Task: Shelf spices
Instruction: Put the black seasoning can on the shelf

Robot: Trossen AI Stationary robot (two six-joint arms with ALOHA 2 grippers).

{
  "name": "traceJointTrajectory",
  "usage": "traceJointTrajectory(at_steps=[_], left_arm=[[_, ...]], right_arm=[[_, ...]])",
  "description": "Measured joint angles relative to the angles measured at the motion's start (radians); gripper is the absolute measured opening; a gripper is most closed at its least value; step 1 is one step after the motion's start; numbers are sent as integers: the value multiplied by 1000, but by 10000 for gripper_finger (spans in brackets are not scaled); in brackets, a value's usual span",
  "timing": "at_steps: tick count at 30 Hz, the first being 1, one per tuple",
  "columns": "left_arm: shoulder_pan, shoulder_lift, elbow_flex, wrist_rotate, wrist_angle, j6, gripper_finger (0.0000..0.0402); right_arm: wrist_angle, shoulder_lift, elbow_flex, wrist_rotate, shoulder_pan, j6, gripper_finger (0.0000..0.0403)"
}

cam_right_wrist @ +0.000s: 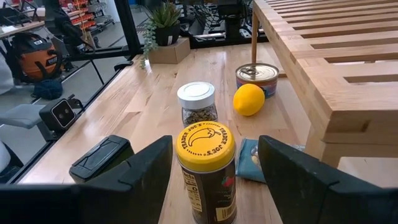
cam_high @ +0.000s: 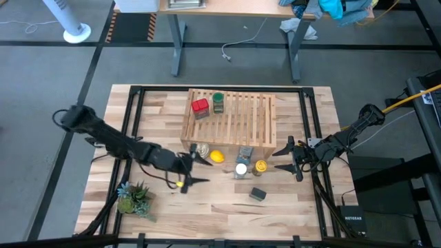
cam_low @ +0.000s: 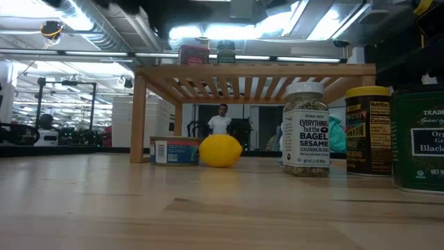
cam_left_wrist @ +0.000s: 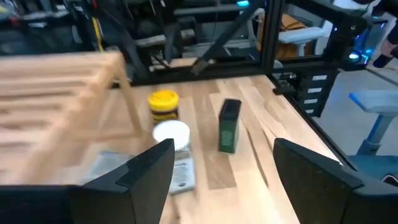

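Your right gripper (cam_high: 289, 161), fingers apart, sits centre-right of the high view beside the yellow-lidded jar (cam_high: 260, 167); left gripper (cam_high: 195, 170) open, lower centre

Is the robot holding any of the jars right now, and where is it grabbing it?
No, nothing is held. The left gripper and right gripper are both open. The yellow-lidded jar sits just ahead of the right one, not gripped.
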Motion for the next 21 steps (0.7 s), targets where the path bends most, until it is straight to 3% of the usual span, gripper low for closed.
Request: traceJointTrajectory(at_steps=[10,21], left_arm=[[12,370,2,0,406,1,267],[32,559,179,42,424,61,267]], right_arm=[[-2,0,0,0,0,-2,244],[-3,0,0,0,0,-6,244]])
